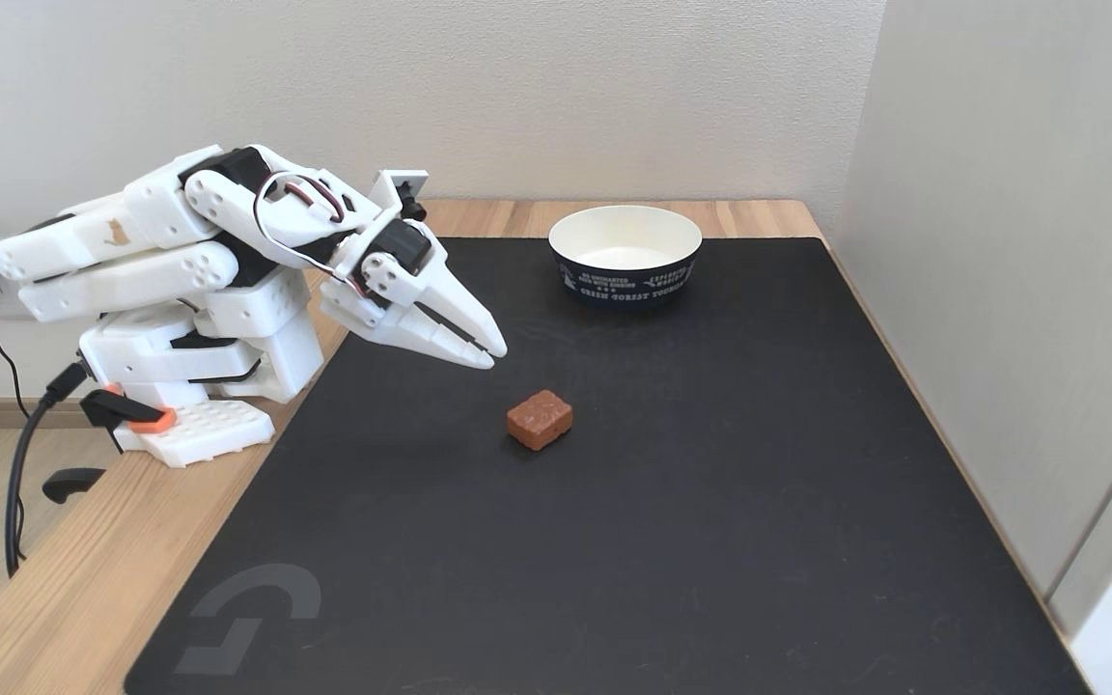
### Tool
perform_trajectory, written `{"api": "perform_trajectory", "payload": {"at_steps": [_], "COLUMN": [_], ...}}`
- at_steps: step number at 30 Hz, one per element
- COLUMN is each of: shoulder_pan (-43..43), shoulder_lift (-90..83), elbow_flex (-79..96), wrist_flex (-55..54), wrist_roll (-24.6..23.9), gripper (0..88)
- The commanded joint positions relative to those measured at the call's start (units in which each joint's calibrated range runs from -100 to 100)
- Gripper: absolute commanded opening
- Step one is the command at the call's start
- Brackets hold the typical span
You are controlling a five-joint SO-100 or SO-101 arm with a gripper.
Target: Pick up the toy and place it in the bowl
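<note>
Gripper (pixel 490 355) nearly closed, holding nothing, hangs over the mat (pixel 710 541) near toy (pixel 539 419); bowl (pixel 625 255) by the mat's far edge, open mat between them

White 3D-printed arm (pixel 170 241) with black servo blocks at the joints. Small tan cat mark (pixel 115 232) on upper link. Red-white-black wire loop (pixel 300 198) near wrist. Pointed white two-finger gripper (pixel 490 354), dark strip between fingers. Perforated white base plate (pixel 204 430), orange-black clamp (pixel 131 413), black cable (pixel 20 463) at base.
</note>
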Motion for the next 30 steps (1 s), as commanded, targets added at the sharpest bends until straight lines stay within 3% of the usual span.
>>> {"api": "perform_trajectory", "payload": {"at_steps": [1, 26, 30], "shoulder_pan": [0.4, 0.4, 0.1], "shoulder_lift": [-0.7, -0.7, -0.7], "elbow_flex": [0.8, 0.8, 0.8], "wrist_flex": [-0.3, -0.4, -0.5], "wrist_roll": [-0.1, -0.1, 0.3], "gripper": [2.2, 3.5, 30.7]}}
